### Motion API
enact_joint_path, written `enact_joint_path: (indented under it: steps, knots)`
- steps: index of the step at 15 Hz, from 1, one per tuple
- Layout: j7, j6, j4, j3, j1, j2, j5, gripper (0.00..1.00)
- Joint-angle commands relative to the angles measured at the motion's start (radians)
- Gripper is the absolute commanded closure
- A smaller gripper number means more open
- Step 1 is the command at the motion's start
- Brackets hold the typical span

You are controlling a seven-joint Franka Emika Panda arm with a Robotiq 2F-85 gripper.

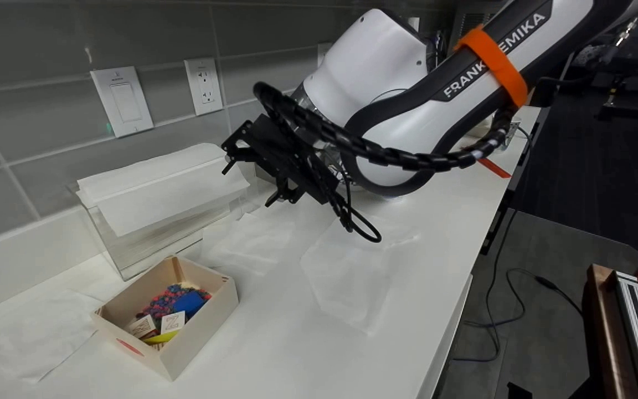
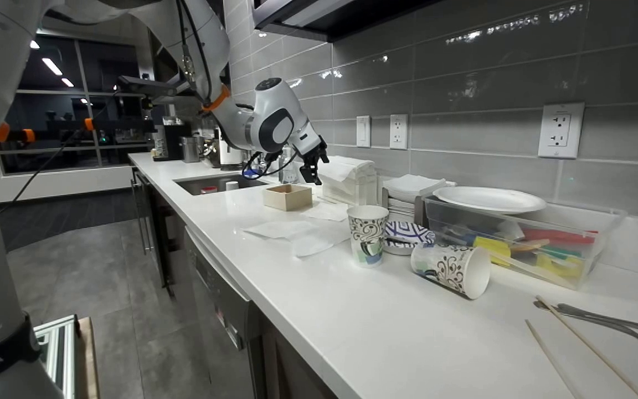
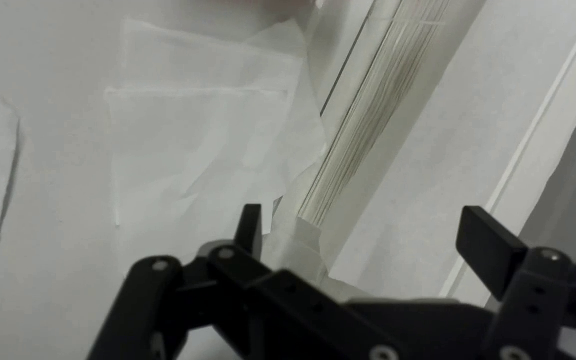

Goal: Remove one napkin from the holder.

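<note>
In an exterior view, the black two-fingered gripper hung near the right end of the clear rectangular holder with its thick white napkin stack, fingers spread wide. Thin, creased white paper napkins lay on the white counter, left and right of the pale wooden box.

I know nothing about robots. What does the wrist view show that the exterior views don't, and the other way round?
Only the wrist view gives a close look past the spread fingers of the tool at the layered edges of the napkin stack.

Only the exterior views show the robot's white arm and the wall outlets, plus, in an exterior view, two patterned paper cups, one upright and one on its side.

Both kinds share the tool, the napkin holder and loose napkins on the white counter.
</note>
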Motion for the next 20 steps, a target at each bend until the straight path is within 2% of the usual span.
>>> enact_joint_path:
  steps: [1,5,9,13,14,15,17,20]
  knots:
    - [0.000,0.000,0.000,0.000,-0.001,-0.002,0.000,0.00]
    - [-0.001,0.000,0.000,0.000,-0.001,-0.006,0.000,0.00]
    - [0.115,0.055,0.052,-0.138,0.109,0.069,0.011,0.00]
    - [0.171,0.102,0.085,-0.141,0.126,0.123,0.057,0.00]
    - [0.179,0.116,0.091,-0.140,0.131,0.136,0.064,0.04]
    - [0.184,0.127,0.097,-0.135,0.132,0.147,0.070,0.28]
    - [0.189,0.154,0.111,-0.134,0.138,0.170,0.080,0.30]
    - [0.200,0.210,0.135,-0.130,0.136,0.206,0.096,0.56]
